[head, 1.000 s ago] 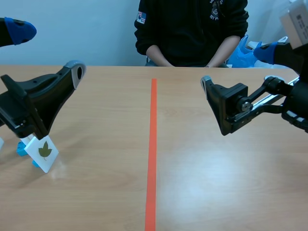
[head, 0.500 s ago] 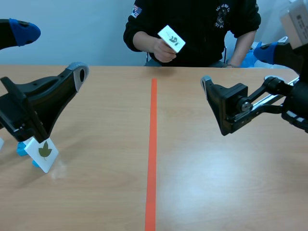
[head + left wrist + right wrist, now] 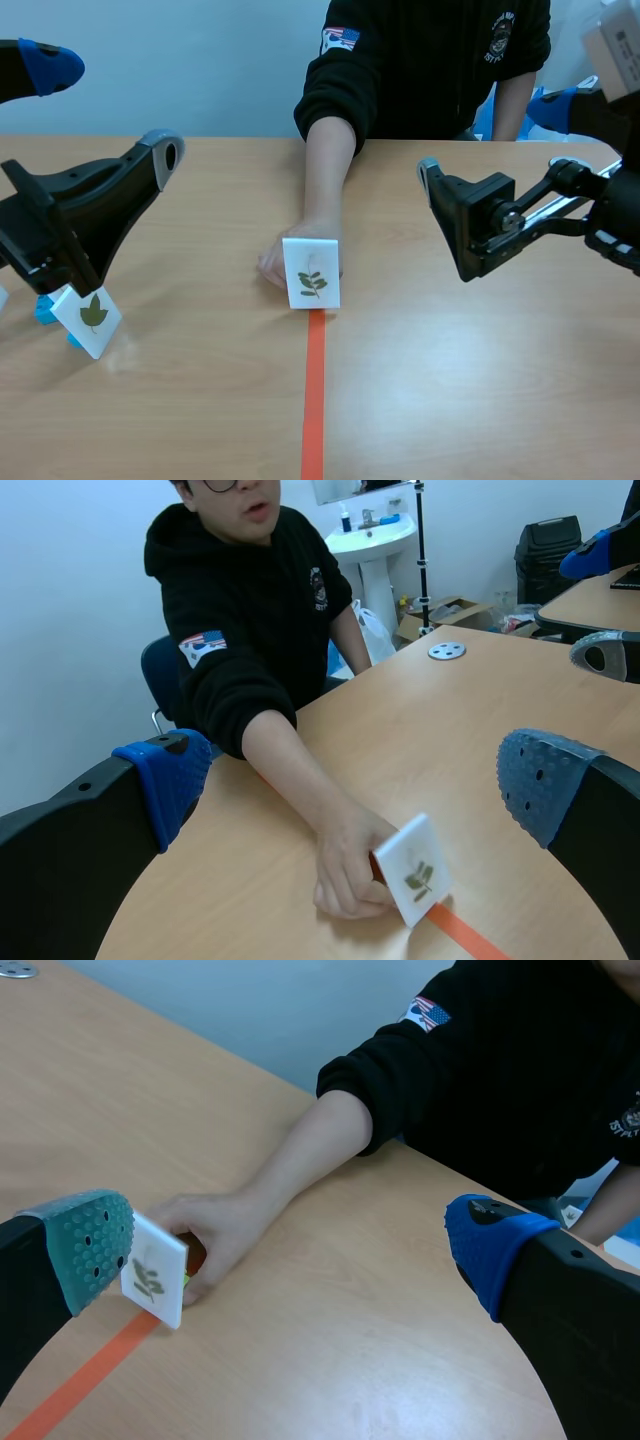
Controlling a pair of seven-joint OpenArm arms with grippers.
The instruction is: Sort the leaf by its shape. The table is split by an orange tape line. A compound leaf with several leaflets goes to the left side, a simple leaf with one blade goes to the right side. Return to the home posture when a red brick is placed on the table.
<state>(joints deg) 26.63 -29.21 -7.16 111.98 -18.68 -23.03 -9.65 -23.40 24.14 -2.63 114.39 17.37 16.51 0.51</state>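
With left jaws and right jaws both released and empty, a person's hand [image 3: 282, 262] holds the compound-leaf card [image 3: 311, 273] upright on the orange tape line [image 3: 313, 400] at mid-frame, so pickup looks next, then carrying it left.

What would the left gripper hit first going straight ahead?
Probably the hand holding the card, both centred ahead of the open left gripper; depth is unclear, so the table might come first.
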